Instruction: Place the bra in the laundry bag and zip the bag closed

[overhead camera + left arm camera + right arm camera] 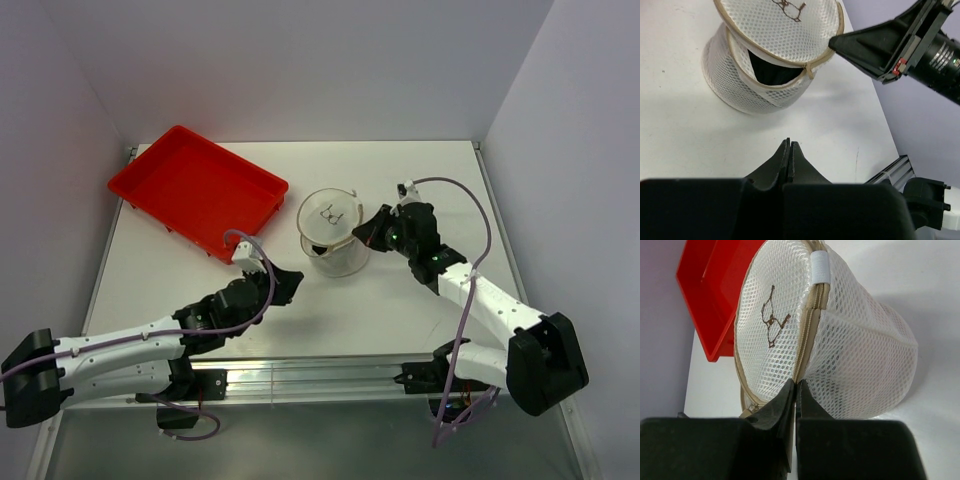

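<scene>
With right end effector pinched closed at the zip of the laundry bag, upright on the worktop, left end effector closed empty, found mouth gaping; saw no bra; judged zipping unfinished.

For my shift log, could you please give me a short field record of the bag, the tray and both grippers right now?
laundry bag: standing, lid partly unzipped, something dark inside
bra: not identifiable in any view
left gripper: shut, empty, apart from the bag
right gripper: shut, tips at the zipper; whether it pinches anything is unclear
red tray: far-left of the bag, apart, nothing visible in it
</scene>
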Controlling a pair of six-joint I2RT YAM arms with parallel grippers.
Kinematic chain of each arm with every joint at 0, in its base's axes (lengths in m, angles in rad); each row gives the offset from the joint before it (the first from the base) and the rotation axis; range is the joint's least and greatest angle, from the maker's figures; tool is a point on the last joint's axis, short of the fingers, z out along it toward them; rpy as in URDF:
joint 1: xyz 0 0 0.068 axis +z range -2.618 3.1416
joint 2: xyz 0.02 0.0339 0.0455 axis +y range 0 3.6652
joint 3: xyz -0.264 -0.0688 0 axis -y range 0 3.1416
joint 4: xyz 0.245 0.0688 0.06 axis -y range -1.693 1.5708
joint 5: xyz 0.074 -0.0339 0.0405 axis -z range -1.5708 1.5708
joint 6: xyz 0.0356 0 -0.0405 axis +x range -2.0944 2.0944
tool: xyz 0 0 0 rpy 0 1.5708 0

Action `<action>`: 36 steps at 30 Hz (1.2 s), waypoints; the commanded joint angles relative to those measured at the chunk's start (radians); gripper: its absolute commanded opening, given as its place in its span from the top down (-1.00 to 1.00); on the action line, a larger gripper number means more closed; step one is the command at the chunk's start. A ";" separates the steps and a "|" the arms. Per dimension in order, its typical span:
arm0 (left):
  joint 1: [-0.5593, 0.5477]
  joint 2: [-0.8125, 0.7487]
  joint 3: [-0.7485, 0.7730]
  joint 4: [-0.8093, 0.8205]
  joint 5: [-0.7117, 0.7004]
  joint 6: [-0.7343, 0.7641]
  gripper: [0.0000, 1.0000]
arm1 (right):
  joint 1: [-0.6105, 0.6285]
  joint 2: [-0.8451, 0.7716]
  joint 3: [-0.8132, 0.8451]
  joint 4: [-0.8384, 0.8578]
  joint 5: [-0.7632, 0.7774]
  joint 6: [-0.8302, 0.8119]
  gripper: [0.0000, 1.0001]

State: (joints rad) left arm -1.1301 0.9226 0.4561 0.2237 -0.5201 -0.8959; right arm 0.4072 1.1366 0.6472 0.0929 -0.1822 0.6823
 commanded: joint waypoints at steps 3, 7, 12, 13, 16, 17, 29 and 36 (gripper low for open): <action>0.003 0.071 0.071 0.037 0.121 0.048 0.82 | -0.007 -0.021 0.025 0.081 -0.060 -0.035 1.00; 0.022 0.211 0.191 0.039 0.212 0.054 0.22 | -0.007 -0.050 -0.001 0.068 -0.057 -0.041 1.00; 0.079 0.300 0.308 -0.006 0.264 0.048 -0.02 | -0.007 -0.061 -0.018 0.070 -0.062 -0.041 1.00; 0.081 0.318 0.320 -0.017 0.262 0.049 -0.11 | -0.007 -0.057 -0.020 0.073 -0.065 -0.040 1.00; 0.089 0.352 0.363 -0.072 0.258 0.048 -0.20 | -0.007 -0.060 -0.023 0.080 -0.066 -0.040 1.00; 0.090 0.358 0.368 -0.081 0.258 0.038 -0.20 | -0.005 -0.058 -0.023 0.080 -0.065 -0.040 1.00; 0.141 0.426 0.405 -0.071 0.310 0.026 -0.08 | -0.007 -0.060 -0.034 0.094 -0.080 -0.033 1.00; 0.148 0.443 0.401 -0.038 0.316 0.028 0.18 | -0.007 -0.064 -0.043 0.094 -0.086 -0.036 1.00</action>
State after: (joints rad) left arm -0.9871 1.3567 0.8158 0.1310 -0.2211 -0.8703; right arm 0.4068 1.0985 0.6128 0.1272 -0.2554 0.6594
